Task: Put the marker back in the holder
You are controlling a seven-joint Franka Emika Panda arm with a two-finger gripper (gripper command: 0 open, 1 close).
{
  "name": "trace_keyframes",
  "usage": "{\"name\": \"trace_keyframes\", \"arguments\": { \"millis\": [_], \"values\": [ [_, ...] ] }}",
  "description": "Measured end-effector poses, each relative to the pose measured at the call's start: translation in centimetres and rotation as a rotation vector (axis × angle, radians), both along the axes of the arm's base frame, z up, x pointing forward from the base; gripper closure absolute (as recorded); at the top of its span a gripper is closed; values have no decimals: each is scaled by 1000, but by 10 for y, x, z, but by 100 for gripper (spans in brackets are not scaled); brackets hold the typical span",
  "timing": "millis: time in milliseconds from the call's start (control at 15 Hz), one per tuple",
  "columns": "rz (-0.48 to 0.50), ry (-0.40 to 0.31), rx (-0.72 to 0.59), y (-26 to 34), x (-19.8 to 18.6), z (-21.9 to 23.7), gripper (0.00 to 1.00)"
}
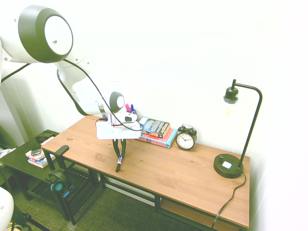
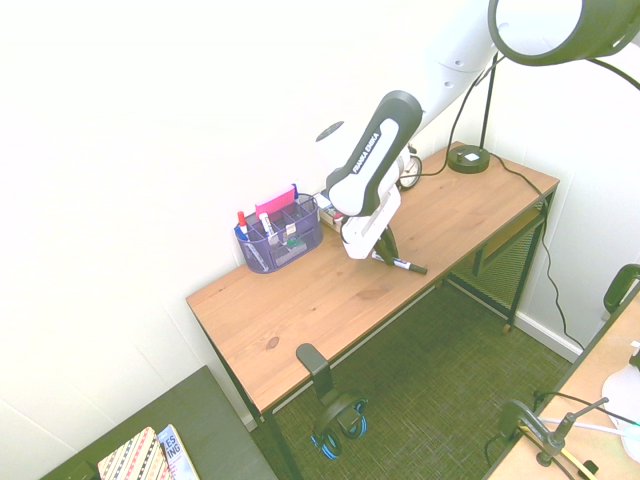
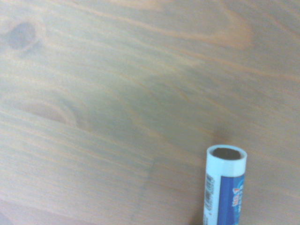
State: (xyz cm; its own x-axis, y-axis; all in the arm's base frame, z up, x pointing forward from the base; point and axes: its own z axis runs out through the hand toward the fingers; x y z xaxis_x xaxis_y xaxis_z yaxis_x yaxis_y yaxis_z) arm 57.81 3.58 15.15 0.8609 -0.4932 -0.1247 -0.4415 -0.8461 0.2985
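The marker (image 1: 119,161) is a white barrel with a blue label and a black cap, lying low over the wooden desk (image 1: 183,173) near its front edge. My gripper (image 1: 119,150) points down at it, fingers shut around the barrel. From the other side, the marker (image 2: 404,265) sticks out sideways from the gripper (image 2: 384,253). Its open white end with the blue label (image 3: 225,187) shows in the wrist view. The holder (image 2: 281,238), a purple wire-mesh organizer with pens in it, stands at the desk's back by the wall, apart from the gripper.
A stack of books (image 1: 156,131), a black alarm clock (image 1: 186,138) and a black desk lamp (image 1: 230,164) line the back of the desk. Headphones (image 1: 57,182) hang on a hook at the front left corner. A low side table (image 1: 24,159) holds small items.
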Motion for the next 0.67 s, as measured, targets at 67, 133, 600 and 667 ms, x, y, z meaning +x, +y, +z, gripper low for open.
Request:
{"name": "trace_keyframes", "arguments": {
  "millis": [67, 133, 600, 667],
  "values": [
    [0, -1, 0, 0, 1, 0, 100],
    [0, -4, 1, 0, 1, 0, 100],
    [-8, -185, -6, 16, -20, 78, 100],
    [-26, -231, -5, 20, -27, 102, 100]
  ]
}}
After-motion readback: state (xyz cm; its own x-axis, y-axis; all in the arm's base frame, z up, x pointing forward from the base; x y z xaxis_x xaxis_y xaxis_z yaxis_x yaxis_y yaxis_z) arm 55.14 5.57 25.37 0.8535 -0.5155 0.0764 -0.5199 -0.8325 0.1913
